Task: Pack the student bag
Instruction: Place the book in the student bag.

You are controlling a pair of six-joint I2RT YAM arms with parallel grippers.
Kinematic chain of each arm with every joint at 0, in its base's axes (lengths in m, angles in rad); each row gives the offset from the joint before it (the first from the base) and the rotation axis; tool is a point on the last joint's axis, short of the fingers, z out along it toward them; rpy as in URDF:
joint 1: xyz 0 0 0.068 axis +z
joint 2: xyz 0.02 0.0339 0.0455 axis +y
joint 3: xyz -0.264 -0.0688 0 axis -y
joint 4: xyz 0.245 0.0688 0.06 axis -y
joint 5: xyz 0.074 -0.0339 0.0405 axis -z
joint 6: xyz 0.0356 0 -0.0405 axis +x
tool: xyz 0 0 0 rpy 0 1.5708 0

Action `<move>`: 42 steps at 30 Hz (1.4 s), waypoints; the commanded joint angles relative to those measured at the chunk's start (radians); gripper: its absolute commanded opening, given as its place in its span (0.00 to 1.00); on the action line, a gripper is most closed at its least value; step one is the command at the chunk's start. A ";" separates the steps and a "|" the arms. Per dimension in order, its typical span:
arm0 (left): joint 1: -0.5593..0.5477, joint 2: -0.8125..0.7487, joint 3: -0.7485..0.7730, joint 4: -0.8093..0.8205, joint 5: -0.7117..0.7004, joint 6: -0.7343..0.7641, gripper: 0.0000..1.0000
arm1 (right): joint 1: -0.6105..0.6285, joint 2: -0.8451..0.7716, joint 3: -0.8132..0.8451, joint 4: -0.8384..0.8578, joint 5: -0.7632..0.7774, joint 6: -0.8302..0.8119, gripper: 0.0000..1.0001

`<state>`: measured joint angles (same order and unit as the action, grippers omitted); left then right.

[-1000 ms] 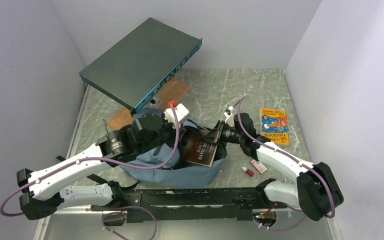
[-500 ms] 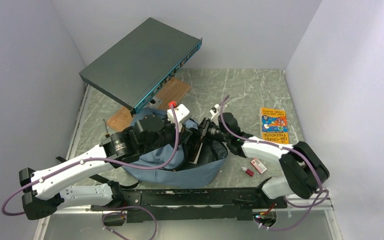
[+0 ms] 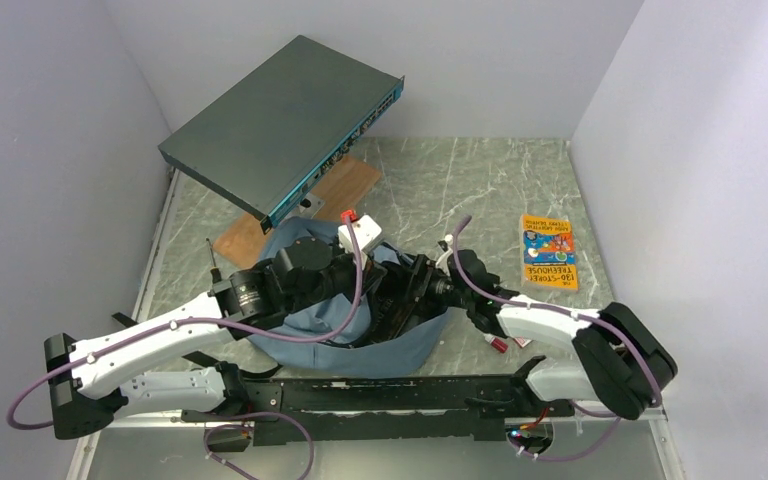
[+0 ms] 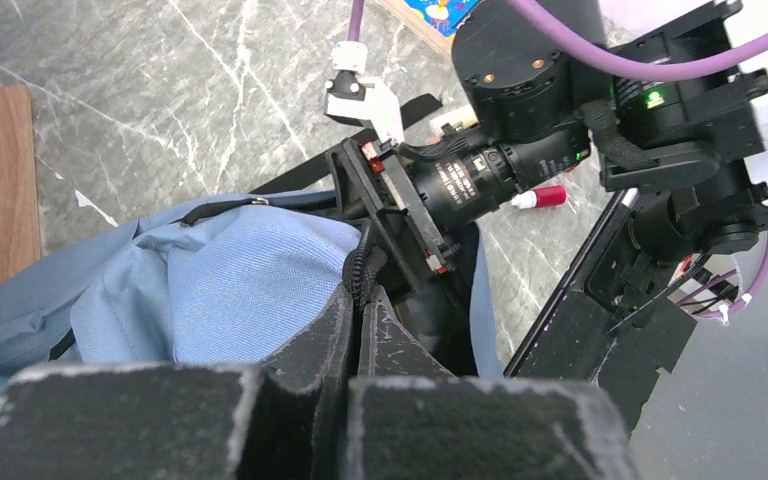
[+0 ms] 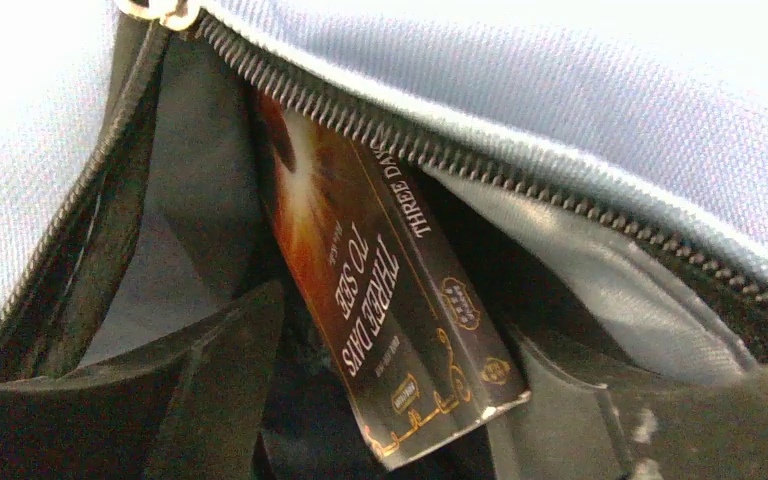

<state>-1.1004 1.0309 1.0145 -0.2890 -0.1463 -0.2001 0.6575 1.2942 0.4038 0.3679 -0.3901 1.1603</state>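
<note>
Fabric student bag (image 3: 390,350) is floppy; we'd grab the zip rim. Left hand (image 4: 358,300) pinches it; right hand (image 5: 400,330) straddles book (image 5: 380,260), grip unclear.

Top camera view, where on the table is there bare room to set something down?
Bare grey-green marble table at the back, between the dark grey metal box and the orange picture book. Crowded in front: the blue-grey fabric backpack with left gripper and right gripper at its opening, small red-capped items beside it.
</note>
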 commanded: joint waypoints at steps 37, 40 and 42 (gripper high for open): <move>-0.007 -0.057 -0.086 0.155 0.019 -0.074 0.00 | 0.103 0.380 0.335 0.258 0.063 -0.048 0.03; -0.007 -0.060 -0.094 0.158 0.011 -0.079 0.00 | 0.100 0.359 0.300 0.268 0.050 -0.046 0.31; -0.007 -0.059 -0.098 0.156 0.003 -0.081 0.00 | 0.093 0.316 0.286 0.205 0.040 -0.064 0.40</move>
<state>-1.1023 0.9920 0.9180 -0.2066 -0.1478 -0.2550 0.7475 1.6718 0.6903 0.5442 -0.3241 1.1393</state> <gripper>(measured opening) 0.024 0.328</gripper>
